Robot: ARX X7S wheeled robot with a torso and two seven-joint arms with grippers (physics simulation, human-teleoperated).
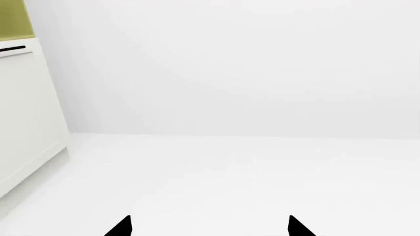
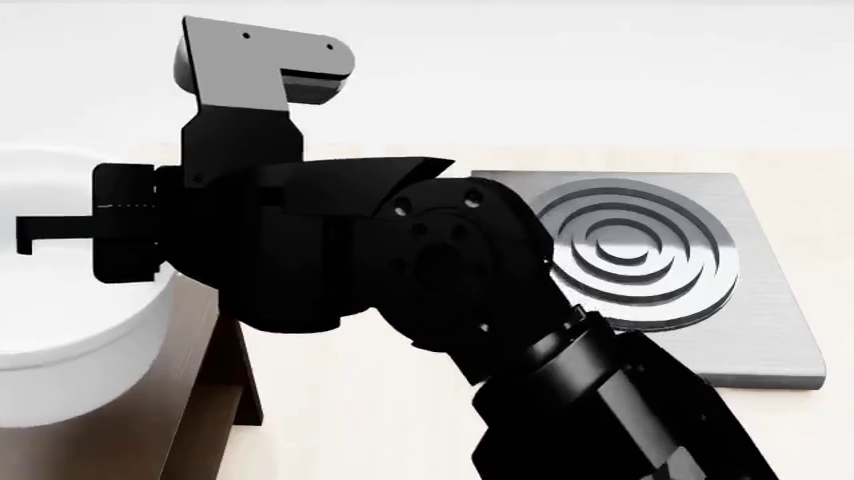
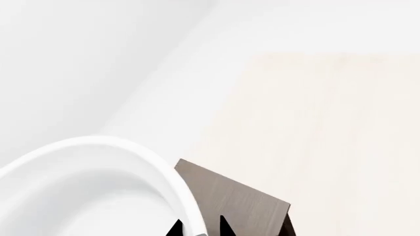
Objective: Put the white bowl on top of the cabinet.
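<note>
Right wrist view shows the white bowl [image 3: 98, 187] from close above, its thick rim curving between two dark fingertips, one on either side of the wall. So I read the right gripper [image 3: 198, 228] as pinching the bowl's rim, jaws nearly closed on it. Just beside the rim lies a corner of the cabinet [image 3: 239, 201], dark brown wood grain, with the pale counter [image 3: 315, 123] beyond.

From the head camera, my right arm fills most of the frame (it hides a good deal). The bowl sits at the far left, resting on or just over the cabinet's flat top; I cannot tell whether it touches. A grey stove plate [image 2: 721, 290] with raised rings lies well apart to the right.

The left gripper [image 1: 208, 227] shows only two black tips, spread apart, holding nothing, facing a white wall and a white cupboard [image 1: 26, 118].

I judge the bowl rigid, glossy and slippery — likely to pivot on a one-point rim grip. The rim band is the sensible hold; I would release gently, since a hard bowl could chip or slide off the edge.
</note>
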